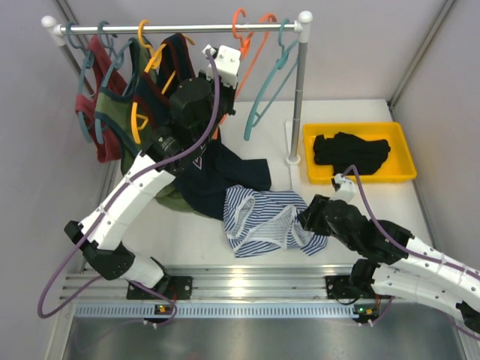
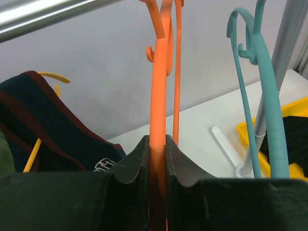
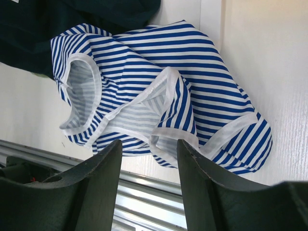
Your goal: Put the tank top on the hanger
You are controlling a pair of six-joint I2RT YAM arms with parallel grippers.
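The striped navy-and-white tank top point(image 1: 266, 221) lies crumpled on the table near the front, right of centre. It fills the right wrist view point(image 3: 159, 82). My right gripper point(image 1: 309, 217) is open and empty, just to the right of the top, with its fingertips point(image 3: 149, 144) above the near hem. The orange hanger point(image 1: 251, 45) hangs by its hook on the rail. My left gripper point(image 1: 238, 75) is raised to it and shut on one orange arm point(image 2: 160, 72), which is pinched between the jaws point(image 2: 156, 142).
A metal rail point(image 1: 180, 28) on a post point(image 1: 298, 90) carries a teal hanger point(image 1: 270, 82) and several hung garments point(image 1: 112, 105) at the left. A navy top with lettering point(image 1: 217, 176) hangs behind the tank top. A yellow tray point(image 1: 358, 127) holds a black garment point(image 1: 351, 154).
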